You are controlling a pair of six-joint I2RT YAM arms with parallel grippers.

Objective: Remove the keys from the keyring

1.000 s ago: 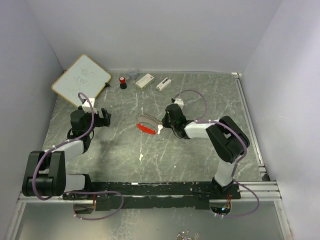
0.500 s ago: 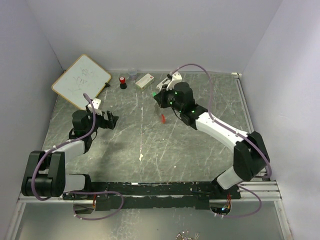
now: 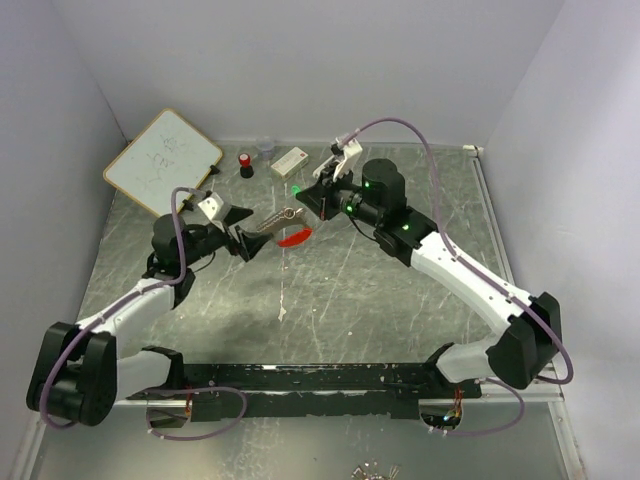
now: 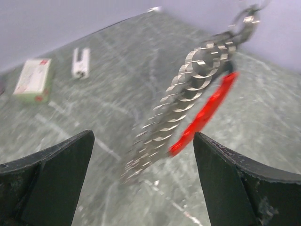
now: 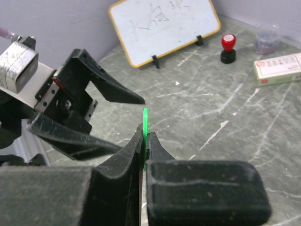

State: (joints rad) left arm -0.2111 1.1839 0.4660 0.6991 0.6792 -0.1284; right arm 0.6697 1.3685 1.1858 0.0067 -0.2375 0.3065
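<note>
Overhead: pinches bright green plastic-headed key point(image 3: 296, 190) in right gripper point(image 3: 312, 197), arm stretched above the bench point(image 3: 350, 300) toward its far edge. Dangles silvery metal keyring chain point(image 3: 281, 217) and elongated red key point(image 3: 294, 238) from the green one, between jaws of wide-spread, empty left gripper point(image 3: 248, 230), forearm angled inward.
Left wrist: frames chain and red key between parted jaws.
Right wrist: clamps green key edge-on.

Nothing legible. Whiteboard point(image 5: 164, 26), far left of the surface: faint handwriting, can't make it out. Small box point(image 5: 277, 68), far centre: red print on its label, too blurred.
</note>
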